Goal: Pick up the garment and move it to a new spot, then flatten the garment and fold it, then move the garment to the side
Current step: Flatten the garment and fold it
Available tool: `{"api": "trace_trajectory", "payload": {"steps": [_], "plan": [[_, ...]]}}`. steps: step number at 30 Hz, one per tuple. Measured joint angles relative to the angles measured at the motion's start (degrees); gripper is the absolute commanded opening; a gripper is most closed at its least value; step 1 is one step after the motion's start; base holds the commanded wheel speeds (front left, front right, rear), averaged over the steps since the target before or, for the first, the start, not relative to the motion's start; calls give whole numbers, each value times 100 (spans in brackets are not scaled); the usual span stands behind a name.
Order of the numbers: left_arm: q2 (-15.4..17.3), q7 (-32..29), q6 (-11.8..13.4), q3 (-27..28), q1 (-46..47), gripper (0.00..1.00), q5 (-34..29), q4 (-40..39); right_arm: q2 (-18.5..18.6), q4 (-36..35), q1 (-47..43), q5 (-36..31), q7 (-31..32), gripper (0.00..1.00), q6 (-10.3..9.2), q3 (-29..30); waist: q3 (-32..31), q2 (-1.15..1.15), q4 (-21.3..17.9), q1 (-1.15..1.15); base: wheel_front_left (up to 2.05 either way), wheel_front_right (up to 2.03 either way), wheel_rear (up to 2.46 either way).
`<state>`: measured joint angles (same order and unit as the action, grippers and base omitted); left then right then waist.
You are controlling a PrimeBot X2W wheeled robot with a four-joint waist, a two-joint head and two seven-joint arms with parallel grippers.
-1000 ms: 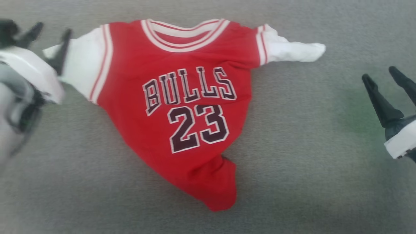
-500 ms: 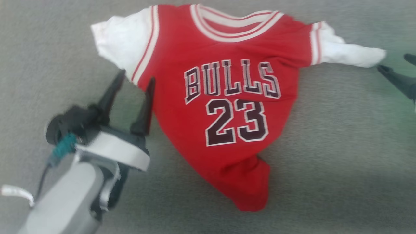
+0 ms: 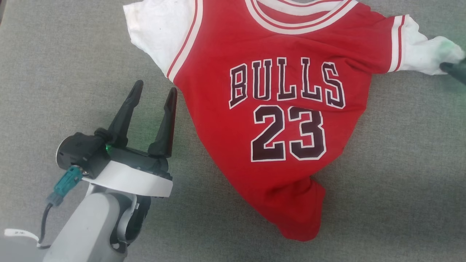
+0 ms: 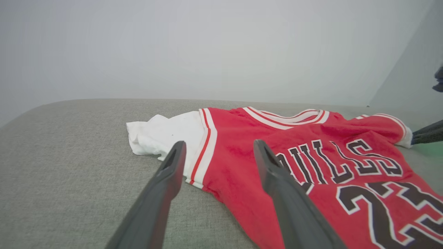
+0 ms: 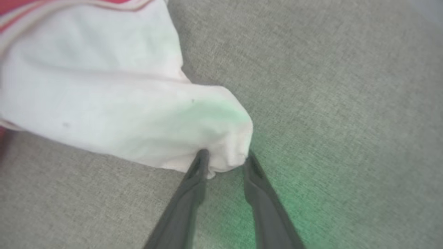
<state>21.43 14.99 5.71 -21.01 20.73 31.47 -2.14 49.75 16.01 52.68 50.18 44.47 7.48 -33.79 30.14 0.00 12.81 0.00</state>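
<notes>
Red basketball-style T-shirt [image 3: 276,91], white sleeves, lies front-up on grey woven fabric surface [image 3: 54,54]. Dark, white-edged "BULLS" above "23".
Left gripper [image 3: 156,87]: fingers spread wide, empty; shirt's side edge just beyond tips.
Right gripper [image 5: 226,154]: fingers part-closed astride white sleeve end, both tips touching cloth; firm hold, cannot tell.

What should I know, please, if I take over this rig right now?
Left claw: open, empty, beside the red basketball T-shirt with white sleeves, below one sleeve.
Right claw: jaws astride the other white sleeve tip; grip unconfirmed.
T-shirt: front up, hem bunched, on the grey woven surface.
Done: nothing flattened or folded. Left: flatten, fold, move aside.
</notes>
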Motion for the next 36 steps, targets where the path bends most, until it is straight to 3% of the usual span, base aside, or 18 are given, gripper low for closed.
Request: {"api": "trace_trajectory", "payload": {"steps": [7, 12, 20, 25, 26, 27, 28, 29, 36], "plan": [[-140, 0, -222, 290, -154, 100, -260, 16, 64, 197, 36, 91, -363, 0, 9, -248, -85, 0, -131, 0, 0, 0, 0], [-167, 0, -290, 487, -307, 100, -326, -85, 387, 386, -177, 179, -697, 0, 8, -82, -198, 0, -285, 0, 0, 0, 0], [42, -30, -339, 628, -469, 100, -349, -256, 1000, 723, -785, 354, -1065, 0, 7, 342, -300, 0, -503, 0, 0, 0, 0], [218, -166, -413, 624, -403, 100, -377, -290, 910, 906, -896, 352, -1412, 0, 7, 524, -312, 0, -593, 0, 0, 0, 0], [255, -208, -450, 614, -361, 100, -378, -291, 849, 947, -896, 290, -1555, 6, 7, 566, -316, 0, -613, 0, 0, 0, 0], [313, -260, -487, 588, -298, 100, -396, -289, 782, 1018, -891, 227, -1688, 43, 7, 626, -320, 0, -640, 0, 0, 0, 0], [378, -314, -530, 561, -220, 100, -432, -285, 723, 1072, -890, 186, -1786, 89, 7, 671, -327, 0, -664, 0, 0, 0, 0], [435, -389, -582, 538, -116, 100, -442, -266, 651, 1135, -892, 162, -1892, 100, 7, 726, -339, 0, -689, 0, 0, 0, 0], [1084, -1354, -1165, 147, 1287, 100, -620, 185, 388, 1099, -1217, -79, -3404, 100, 7, 1345, -425, 0, -977, 0, 0, 0, 0]]}}
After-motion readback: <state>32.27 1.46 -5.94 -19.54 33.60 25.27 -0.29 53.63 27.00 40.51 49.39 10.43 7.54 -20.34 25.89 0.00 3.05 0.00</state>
